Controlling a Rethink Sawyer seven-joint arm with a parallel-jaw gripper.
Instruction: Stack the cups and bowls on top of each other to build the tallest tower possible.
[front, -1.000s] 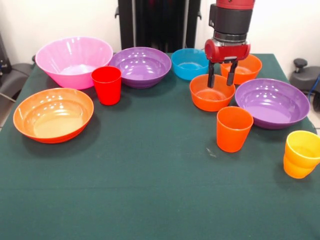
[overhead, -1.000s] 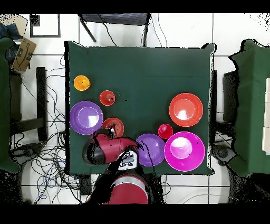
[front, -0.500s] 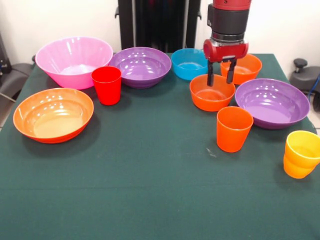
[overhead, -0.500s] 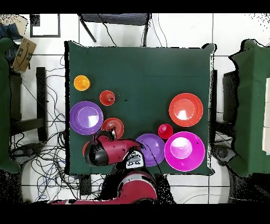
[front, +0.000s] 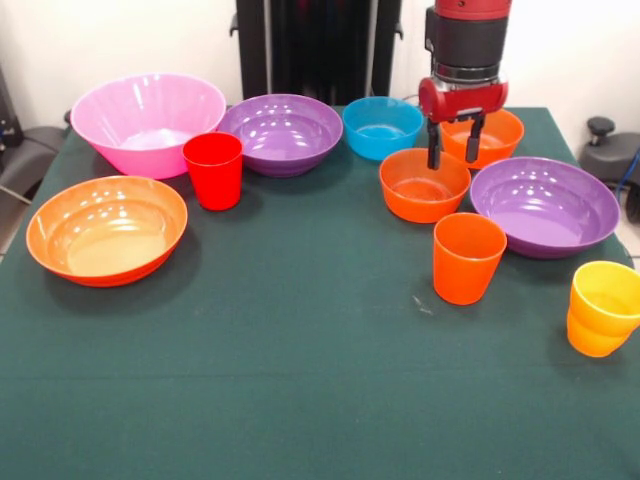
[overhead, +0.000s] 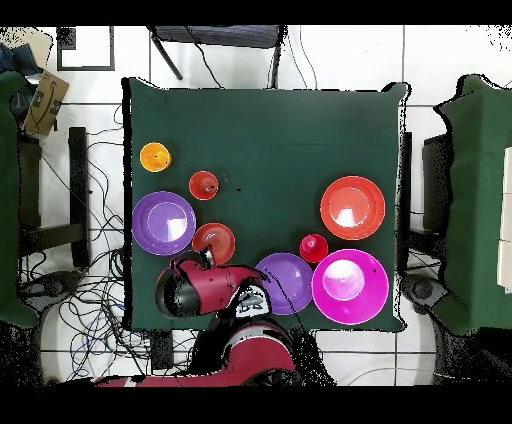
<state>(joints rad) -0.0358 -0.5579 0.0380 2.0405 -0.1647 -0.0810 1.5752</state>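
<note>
My gripper (front: 452, 152) is open and empty. It hangs above the gap between two small orange bowls, the near one (front: 423, 186) and the far one (front: 495, 135), and touches neither. A blue bowl (front: 380, 126) stands to its left and a wide purple bowl (front: 545, 205) to its right. An orange cup (front: 467, 258) stands in front of the near orange bowl. A yellow-orange cup (front: 603, 308) is at the right edge. A red cup (front: 213, 170) stands at the left. Everything stands apart on the table; no tower shows. In the overhead view the arm (overhead: 190, 285) hides the blue bowl.
A large pink bowl (front: 148, 120), a second purple bowl (front: 282, 132) and a large orange bowl (front: 106, 228) stand on the left half. The green table (front: 300, 380) has open cloth at the front. Other green tables stand at the table's sides in the overhead view.
My gripper has moved right and slightly back in the front view, from over the near small orange bowl toward the far one. It stays open. Nothing else moved.
</note>
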